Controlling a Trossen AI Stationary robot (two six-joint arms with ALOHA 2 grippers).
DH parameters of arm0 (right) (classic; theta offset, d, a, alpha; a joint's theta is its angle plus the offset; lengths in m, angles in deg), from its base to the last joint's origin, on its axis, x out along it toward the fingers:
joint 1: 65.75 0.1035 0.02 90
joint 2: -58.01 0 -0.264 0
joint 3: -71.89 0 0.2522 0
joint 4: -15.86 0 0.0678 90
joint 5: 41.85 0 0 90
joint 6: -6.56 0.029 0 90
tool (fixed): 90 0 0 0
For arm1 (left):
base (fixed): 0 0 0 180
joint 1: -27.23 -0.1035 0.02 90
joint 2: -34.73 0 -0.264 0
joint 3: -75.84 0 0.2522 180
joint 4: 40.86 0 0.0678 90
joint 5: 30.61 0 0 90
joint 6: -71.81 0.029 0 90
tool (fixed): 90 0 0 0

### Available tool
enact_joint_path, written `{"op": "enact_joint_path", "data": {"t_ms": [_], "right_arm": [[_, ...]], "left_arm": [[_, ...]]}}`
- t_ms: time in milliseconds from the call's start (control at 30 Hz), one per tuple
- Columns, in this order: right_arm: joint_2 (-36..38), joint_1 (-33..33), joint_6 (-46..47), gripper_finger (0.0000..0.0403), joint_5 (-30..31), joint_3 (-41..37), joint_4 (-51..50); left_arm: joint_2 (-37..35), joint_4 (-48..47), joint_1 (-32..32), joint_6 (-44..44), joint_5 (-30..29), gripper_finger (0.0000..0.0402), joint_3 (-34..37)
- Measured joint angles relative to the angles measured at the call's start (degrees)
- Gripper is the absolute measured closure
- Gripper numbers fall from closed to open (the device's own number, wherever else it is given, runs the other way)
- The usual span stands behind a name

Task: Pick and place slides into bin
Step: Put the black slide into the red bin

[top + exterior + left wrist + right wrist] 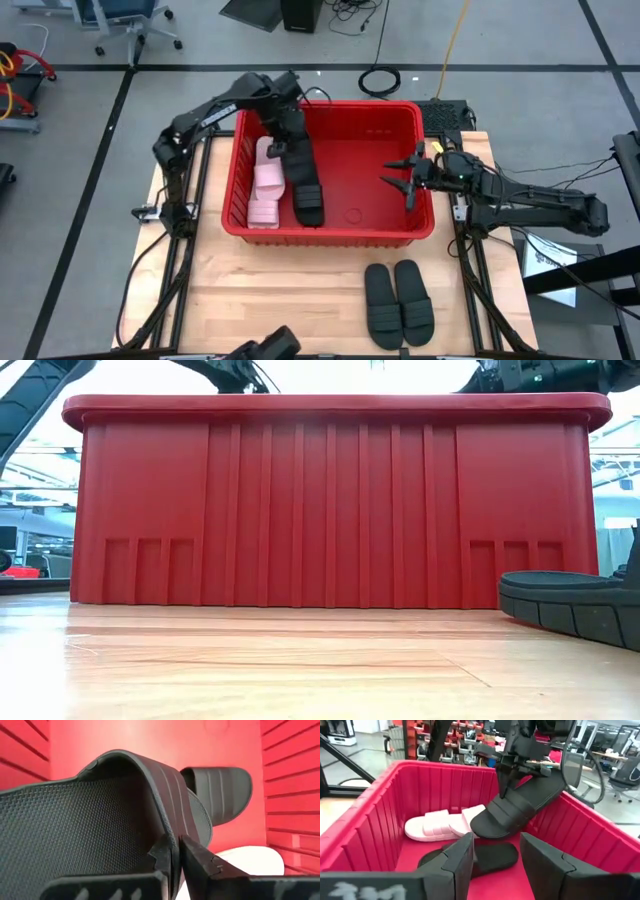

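The red bin [330, 235] stands mid-table. My left gripper [283, 132] reaches into its far left part, shut on a black slide [520, 805]. Below it, two light pink slides [265, 185] lie along the bin's left wall on the floor. Another black slide [308, 205] lies flat on the floor beside them. My right gripper [405, 178] hangs open and empty over the bin's right part. Two more black slides [400, 300] lie side by side, soles down, on the table in front of the bin. My left gripper pinches the side of the black slide's strap [167, 827] where it comes down to the sole, one finger [160, 862] under the strap and one outside. The fingers come from above. The slide hangs tilted, one end low over the slides on the floor [482, 827]; whether it touches them I cannot tell.
The bin's tall front wall [330, 500] fills the low view, with one of the table slides [570, 605] at its right. Bare wood table [280, 310] lies in front of the bin to the left. Cables and office chairs stand beyond the table.
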Motion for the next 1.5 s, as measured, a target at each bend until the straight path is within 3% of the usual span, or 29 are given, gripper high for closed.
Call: {"op": "enact_joint_path", "data": {"t_ms": [400, 633, 1367, 1500], "right_arm": [[0.0, -0.04, -0.83, 0.0252, 0.0, 0.0, -1.79], [0.0, -0.04, -0.82, 0.0252, 0.0, 0.0, -1.94], [0.0, -0.02, -0.83, 0.0252, 0.0, 0.0, -1.25], [0.0, -0.02, -0.83, 0.0252, 0.0, 0.0, -1.11]], "left_arm": [[5.7, -0.23, 2.28, 0.54, 1.51, 0.0371, 0.0], [5.94, -1.54, 5.16, 1.33, 3.74, 0.0371, 0.02], [5.94, -1.94, 5.94, -3.38, 0.89, 0.037, 0.04], [5.94, -2.56, 6.39, -3.91, 1.25, 0.0353, 0.06]]}}
